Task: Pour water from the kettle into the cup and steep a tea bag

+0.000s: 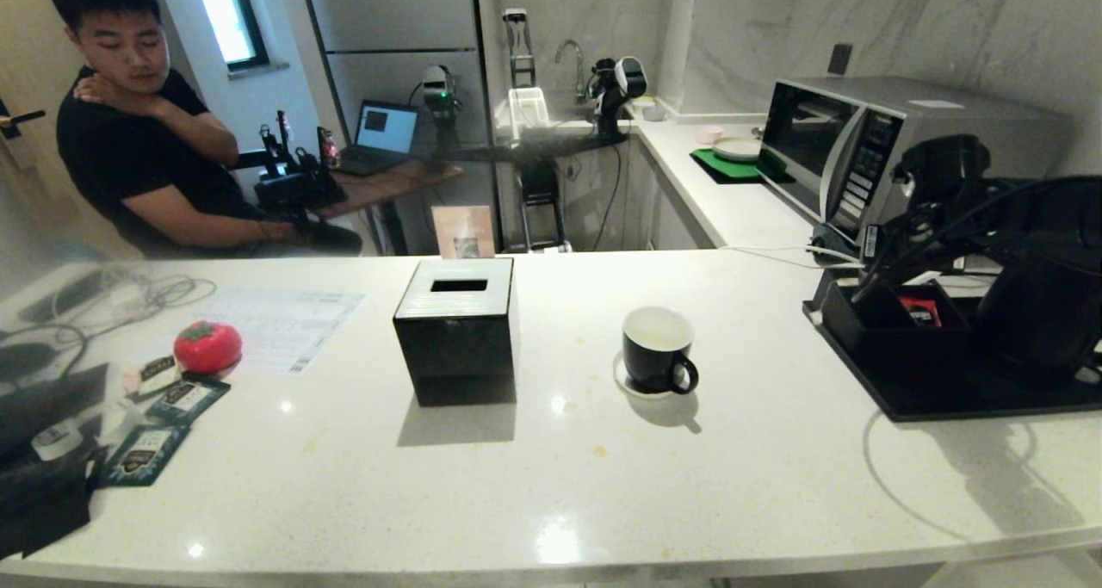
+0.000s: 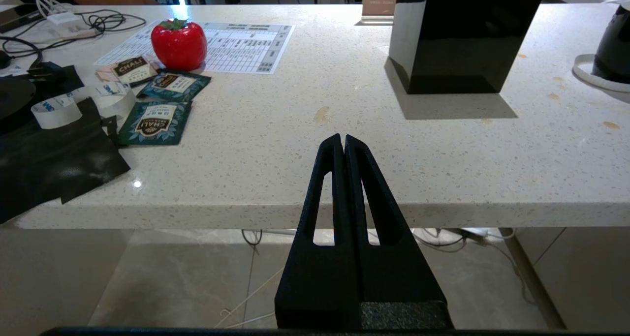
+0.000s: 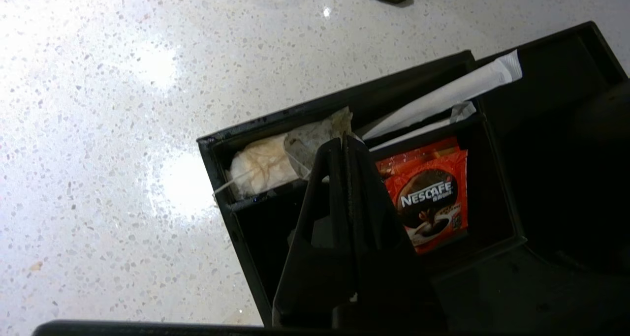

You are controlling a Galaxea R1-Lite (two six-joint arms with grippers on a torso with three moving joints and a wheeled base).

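R gripper (image 3: 344, 141): jaws pinched on tea bag (image 3: 275, 159) corner in box (image 3: 246, 218).
L gripper (image 2: 343, 141): closed, empty, parked.
Risk: thin pinch, bag may slip or snag before the cup (image 1: 659, 347).

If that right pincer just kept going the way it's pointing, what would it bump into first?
Most likely the tea bag in the black organizer box. The shut right pincer has its tips at the bag's edge; whether it already grips the bag, the wrist view cannot settle. Depth is uncertain.

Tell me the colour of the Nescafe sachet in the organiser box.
Red-orange with white lettering, the Nescafe sachet shows best in the right wrist view.
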